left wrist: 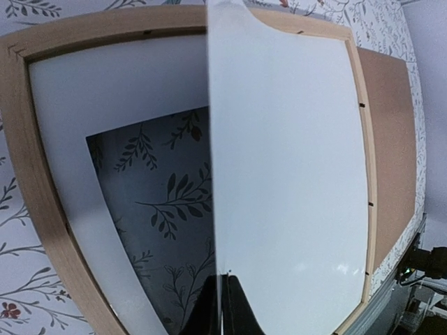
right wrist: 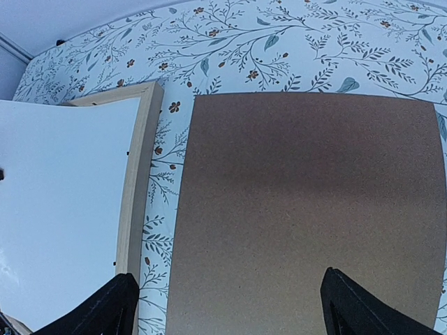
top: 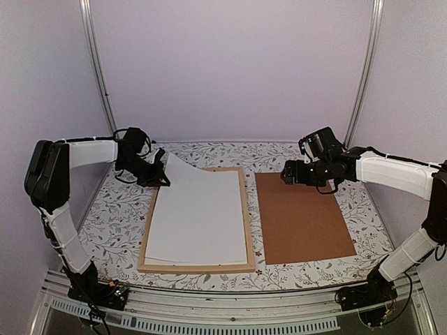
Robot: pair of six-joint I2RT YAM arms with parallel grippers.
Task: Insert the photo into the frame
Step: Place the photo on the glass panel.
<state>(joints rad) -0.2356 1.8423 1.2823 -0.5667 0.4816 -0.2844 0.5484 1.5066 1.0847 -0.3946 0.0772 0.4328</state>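
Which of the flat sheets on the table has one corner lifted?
The photo, white side up, held up at its far-left corner by the left gripper; the brown board lies flat.

Left fingers (left wrist: 239,317) at 6 o'clock pinch the photo (left wrist: 293,174), white side showing, raised over the frame (left wrist: 105,28) and its mat (left wrist: 63,105). Backing board (left wrist: 391,139) at 3 o'clock.

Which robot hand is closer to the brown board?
Right. The right gripper hangs open over the far end of the brown board. The left gripper is across the frame, pinching a far corner of the photo.
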